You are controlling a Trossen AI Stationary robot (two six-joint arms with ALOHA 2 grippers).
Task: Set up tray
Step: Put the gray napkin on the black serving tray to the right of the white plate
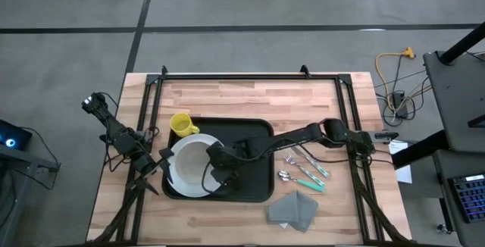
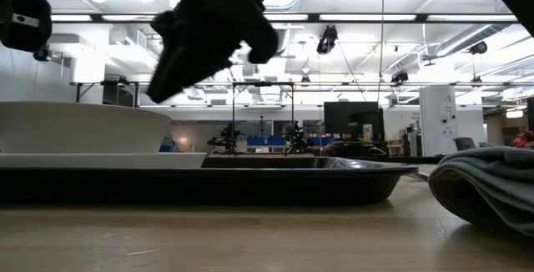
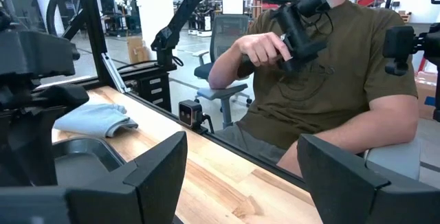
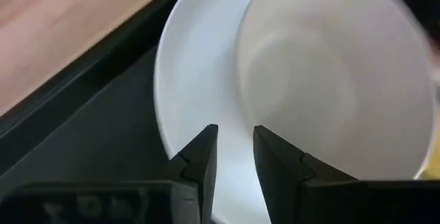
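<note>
The black tray (image 1: 258, 137) (image 2: 250, 180) lies mid-table. A white plate (image 1: 176, 185) (image 4: 192, 80) rests flat on the tray's left half, and a white bowl (image 1: 191, 160) (image 4: 330, 80) (image 2: 83, 126) stands on the plate. My right gripper (image 1: 212, 174) (image 4: 235, 162) (image 2: 167, 80) hovers above the plate's right rim. It points down and is open by a narrow gap. My left gripper (image 1: 161, 162) (image 3: 240, 176) waits wide open beside the plate's left edge. A yellow mug (image 1: 182, 123) stands at the tray's far left corner.
Cutlery with teal handles (image 1: 305, 171) lies on the wood right of the tray. A folded grey napkin (image 1: 294, 211) (image 2: 492, 184) (image 3: 96, 117) sits near the table's near right edge. A person (image 3: 330, 66) sits beyond the table's near side. The tray's right half is bare.
</note>
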